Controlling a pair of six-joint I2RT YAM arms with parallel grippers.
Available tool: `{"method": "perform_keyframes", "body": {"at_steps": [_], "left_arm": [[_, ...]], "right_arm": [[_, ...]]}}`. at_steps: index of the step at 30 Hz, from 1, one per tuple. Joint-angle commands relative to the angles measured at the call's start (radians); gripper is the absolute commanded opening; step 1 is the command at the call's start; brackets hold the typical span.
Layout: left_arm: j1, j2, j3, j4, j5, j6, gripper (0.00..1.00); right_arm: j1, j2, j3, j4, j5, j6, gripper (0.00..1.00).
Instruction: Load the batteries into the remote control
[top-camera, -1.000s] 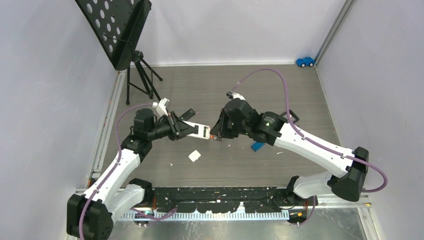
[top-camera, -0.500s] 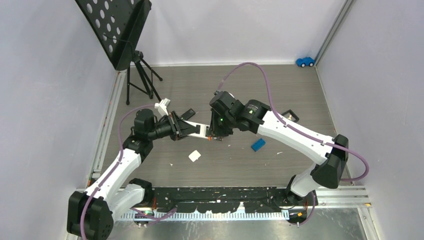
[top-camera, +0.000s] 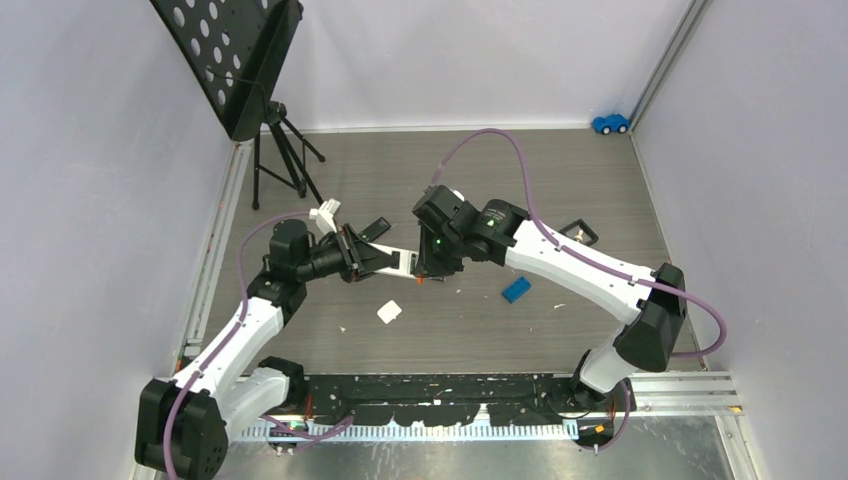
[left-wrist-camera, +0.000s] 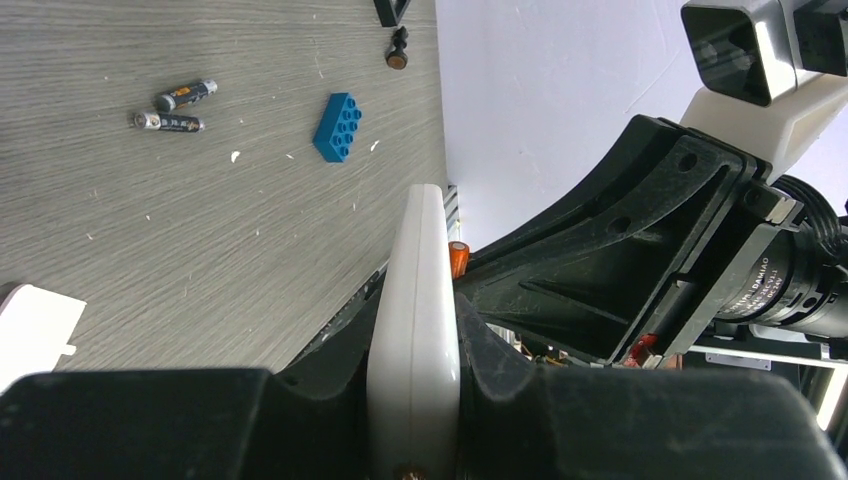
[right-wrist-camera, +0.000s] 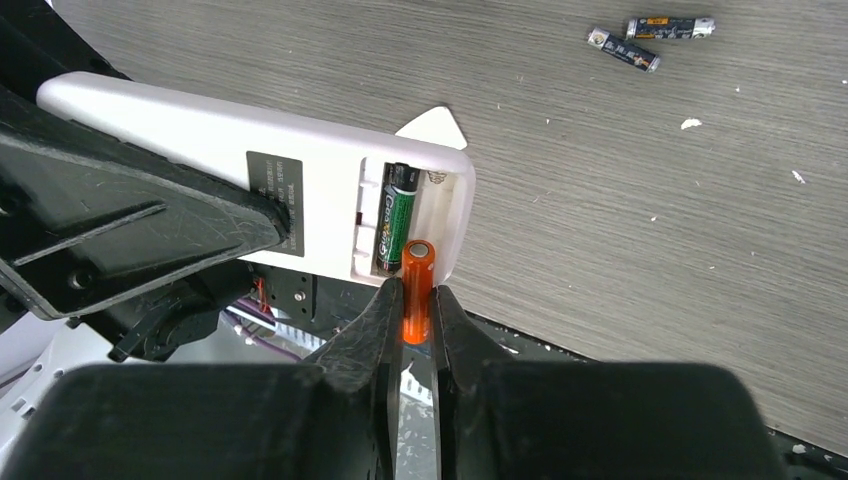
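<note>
My left gripper (top-camera: 352, 257) is shut on the white remote control (top-camera: 398, 262) and holds it above the table, its open battery bay facing my right wrist camera. In the right wrist view a green battery (right-wrist-camera: 393, 227) lies in the bay of the remote (right-wrist-camera: 250, 160). My right gripper (right-wrist-camera: 413, 300) is shut on the orange battery (right-wrist-camera: 417, 280), whose tip is at the bay's end beside the green one. In the left wrist view the remote (left-wrist-camera: 416, 300) shows edge-on between the fingers, the orange battery (left-wrist-camera: 458, 257) just behind it. Two dark batteries (right-wrist-camera: 640, 40) lie on the table.
A blue block (top-camera: 516, 289) and a white battery cover (top-camera: 389, 312) lie on the table. A black remote (top-camera: 372, 228) lies behind the white one, another black item (top-camera: 579, 233) at the right. A black stand (top-camera: 270, 130) is at back left, a blue toy car (top-camera: 610, 123) at back right.
My right arm has turned a little, holding the orange battery at the end of the white remote. My left gripper has kept the remote nearly still.
</note>
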Motion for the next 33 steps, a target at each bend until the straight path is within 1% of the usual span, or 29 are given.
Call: {"method": "perform_keyframes", "body": {"at_steps": [1, 8, 13, 22, 27, 33], "left_arm": [[-0.001, -0.017, 0.018, 0.137, 0.085, -0.048, 0.0], [-0.001, -0.025, 0.011, 0.17, 0.09, -0.073, 0.0], [-0.001, -0.014, 0.006, 0.17, 0.1, -0.102, 0.0], [-0.001, -0.021, 0.011, 0.104, 0.065, -0.126, 0.0], [-0.001, -0.019, 0.005, 0.098, 0.048, -0.145, 0.0], [-0.001, -0.007, 0.002, 0.094, 0.033, -0.143, 0.0]], "right_arm": [[0.003, 0.024, 0.015, 0.017, 0.045, 0.032, 0.19], [0.002, 0.034, 0.021, 0.018, 0.083, 0.055, 0.23], [0.002, 0.034, 0.018, 0.019, 0.122, 0.091, 0.22], [0.001, 0.019, -0.015, 0.058, 0.152, 0.188, 0.22], [-0.001, 0.014, -0.032, 0.102, 0.146, 0.227, 0.31], [-0.01, -0.031, -0.064, 0.16, 0.14, 0.262, 0.4]]}}
